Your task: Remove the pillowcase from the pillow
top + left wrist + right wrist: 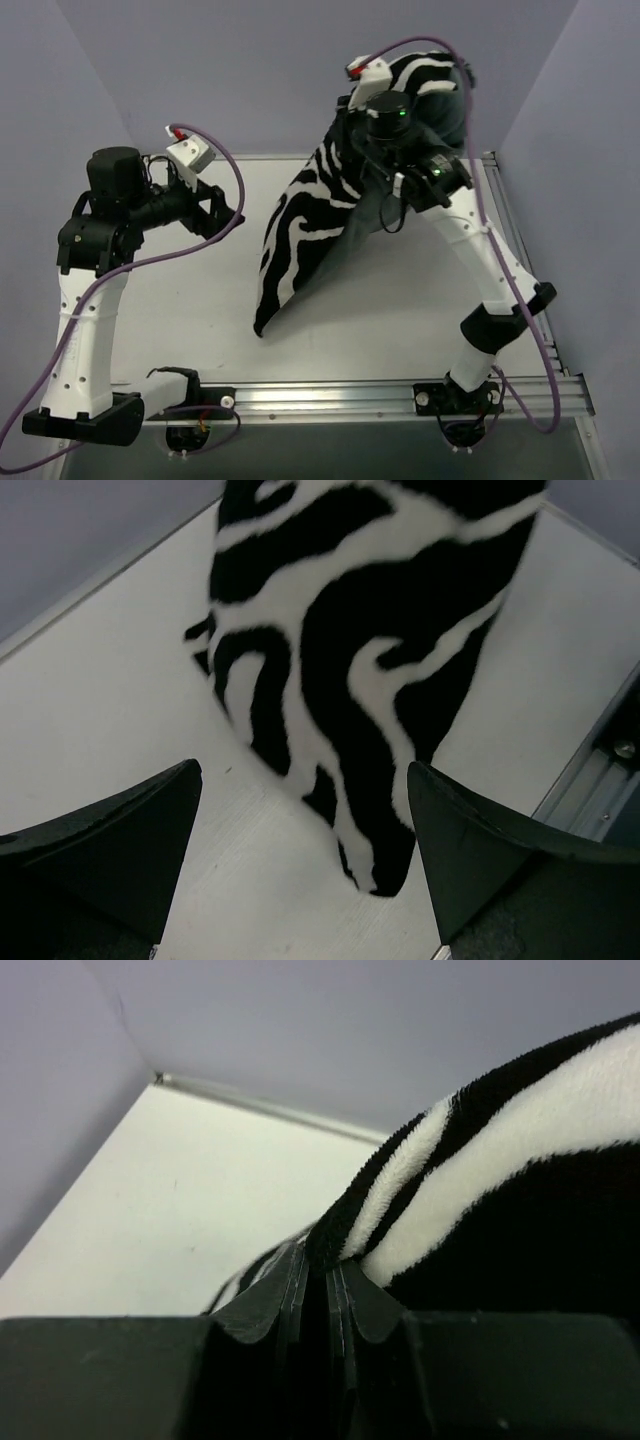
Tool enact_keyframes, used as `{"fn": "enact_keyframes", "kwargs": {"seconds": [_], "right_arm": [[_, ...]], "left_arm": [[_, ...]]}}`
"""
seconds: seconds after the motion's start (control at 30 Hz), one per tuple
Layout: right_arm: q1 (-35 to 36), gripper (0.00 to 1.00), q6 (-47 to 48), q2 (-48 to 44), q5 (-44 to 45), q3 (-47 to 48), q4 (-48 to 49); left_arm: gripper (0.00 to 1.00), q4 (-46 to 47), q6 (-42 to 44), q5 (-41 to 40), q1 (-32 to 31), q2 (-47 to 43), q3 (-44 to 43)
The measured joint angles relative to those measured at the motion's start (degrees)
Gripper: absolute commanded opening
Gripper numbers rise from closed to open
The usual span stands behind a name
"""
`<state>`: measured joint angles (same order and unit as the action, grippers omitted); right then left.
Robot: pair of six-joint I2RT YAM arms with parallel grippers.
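Observation:
The pillowcase (pixel 310 220) hangs as a long zebra-striped drape from the back right down to the white table, and its plain dark grey face (pixel 365 225) shows along the right side. My right gripper (pixel 325 1260) is raised high at the back and shut on the pillowcase's (pixel 500 1190) top edge. In the top view that gripper (pixel 385 100) sits against the fabric's upper end. My left gripper (pixel 228 215) is open and empty, left of the drape. In the left wrist view its fingers (pixel 130 840) frame the pillowcase's lowest corner (pixel 385 870), apart from it. The pillow shows in no view.
An aluminium rail (pixel 330 395) runs along the near table edge and another (pixel 510 230) along the right side. Lavender walls (pixel 250 70) close in the back and both sides. Purple cables loop from both wrists.

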<state>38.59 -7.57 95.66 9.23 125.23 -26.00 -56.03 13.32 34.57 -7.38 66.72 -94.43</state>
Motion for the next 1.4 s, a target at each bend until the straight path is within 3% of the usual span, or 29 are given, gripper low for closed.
{"fn": "enact_keyframes", "kwargs": {"seconds": [0.13,0.3,0.57,0.8,0.87,0.9,0.93,0.97,1.03,1.07,1.1,1.13,1.17,1.2,1.23,1.4], "right_arm": [[2.78,0.00,-2.29,6.49,1.16,-0.42,0.85],[2.80,0.00,-6.29,7.15,2.51,-2.16,1.44],[3.45,0.00,-11.93,7.15,0.09,-5.62,2.99],[2.71,0.00,-13.75,7.21,-0.92,-5.84,3.06],[2.38,0.00,-14.19,7.21,-1.22,-5.88,3.10],[2.25,0.00,-14.62,7.21,-1.70,-5.90,3.69],[2.12,0.00,-14.95,7.21,-2.10,-5.90,4.66],[1.95,0.00,-15.19,7.21,-2.51,-5.90,5.25],[1.05,0.00,-15.80,7.21,-4.13,-6.40,5.70],[0.00,0.08,-16.41,7.21,-5.51,-6.84,5.84],[-1.11,0.27,-17.38,7.21,-7.52,-7.39,6.10],[-2.25,0.59,-18.47,7.21,-8.92,-7.67,6.03],[-4.22,0.70,-19.61,7.19,-10.69,-7.78,6.16],[-6.23,0.92,-19.96,6.97,-11.39,-7.78,6.43],[-8.33,0.99,-20.57,6.58,-11.63,-7.78,6.34],[-17.00,1.00,-21.40,-2.12,-7.98,-14.29,5.57]], "left_arm": [[0.94,2.89,-1.73,2.14,-6.73,2.25,-3.08],[0.94,7.34,-3.72,-2.40,-13.79,4.87,2.40],[0.94,13.62,-2.10,-19.74,-19.63,8.39,11.61],[0.93,26.05,9.40,-45.00,-30.32,11.85,16.57],[0.62,28.33,11.37,-48.76,-31.50,12.92,17.81],[0.30,28.46,11.87,-49.42,-31.58,13.51,17.99],[0.10,28.46,12.07,-49.99,-31.58,14.01,18.08],[0.02,28.44,12.57,-50.49,-31.54,14.43,18.10],[0.02,28.20,12.39,-50.97,-31.06,14.73,18.05],[0.02,27.80,12.13,-50.80,-30.64,14.73,17.92],[0.02,27.15,11.30,-50.45,-30.23,14.73,17.46],[0.02,26.12,10.29,-49.90,-29.66,14.84,16.48],[0.02,24.72,9.16,-48.89,-28.61,14.95,15.21],[0.02,23.47,7.65,-47.47,-27.30,15.04,13.70],[0.02,21.92,6.01,-45.62,-25.51,15.41,11.63],[0.02,17.59,0.50,-38.99,-16.98,16.68,5.62]]}}
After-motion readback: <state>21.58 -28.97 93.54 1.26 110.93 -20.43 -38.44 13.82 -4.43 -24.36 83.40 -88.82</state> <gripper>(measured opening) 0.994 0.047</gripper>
